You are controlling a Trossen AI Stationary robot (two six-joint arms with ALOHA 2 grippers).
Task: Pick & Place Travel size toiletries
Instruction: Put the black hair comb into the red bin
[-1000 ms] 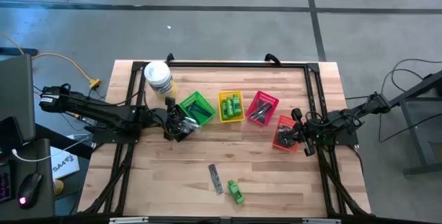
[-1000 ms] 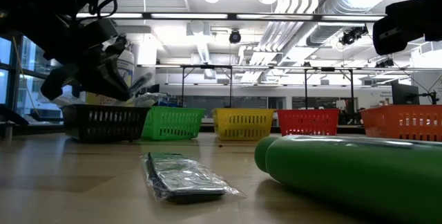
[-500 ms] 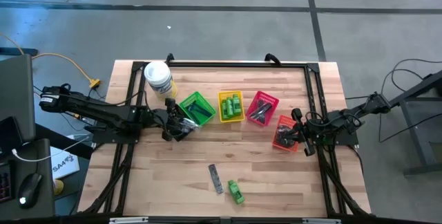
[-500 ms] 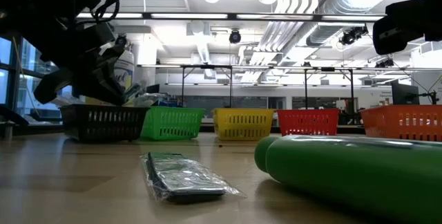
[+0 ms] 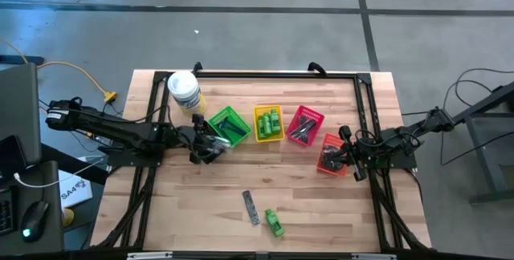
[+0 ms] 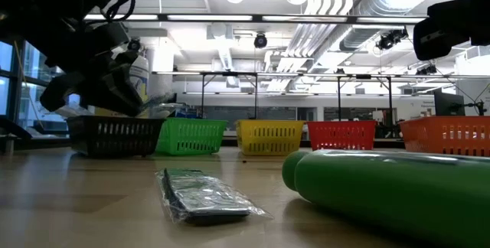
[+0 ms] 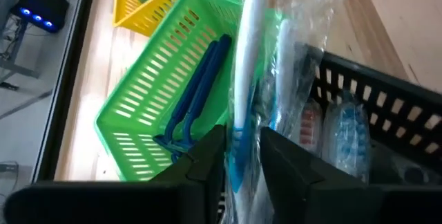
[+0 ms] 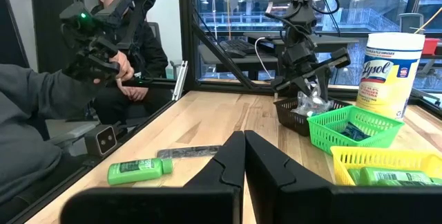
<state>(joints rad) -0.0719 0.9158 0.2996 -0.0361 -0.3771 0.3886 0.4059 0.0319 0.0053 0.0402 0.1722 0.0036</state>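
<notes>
My left gripper (image 5: 210, 143) hovers over a black basket (image 6: 115, 135) at the table's left. A clear-wrapped slim stick (image 7: 248, 65) runs out between its fingers, over the black basket's rim toward the green basket (image 7: 166, 92), which holds blue razors (image 7: 200, 92). The fingers stand slightly apart. More wrapped sticks (image 7: 342, 124) lie in the black basket. A wrapped dark comb (image 5: 250, 206) and a green mini bottle (image 5: 275, 223) lie flat on the table near its front edge. My right gripper (image 8: 244, 158) waits shut at the table's right, beside the orange basket (image 5: 332, 154). My left gripper has the stick's blue handle end (image 7: 239, 160) between its two fingers (image 7: 207, 165), which slant down along the stick. I cannot tell whether the fingers touch it. The stick's wrapped far end reaches over the black basket's rim (image 7: 324, 68).
A row of baskets runs across the table's middle: black, green, yellow (image 5: 269, 122) with green bottles, red (image 5: 305, 125), orange. A white tub with a yellow label (image 5: 185, 91) stands at the far left. A person (image 8: 41, 92) sits beyond the table's edge. Bare wood lies at the front.
The wrapped stick's free end, which slanted upward from my left gripper, has sunk to nearly level over the black basket's rim. The gripper itself has stayed over the black basket.
</notes>
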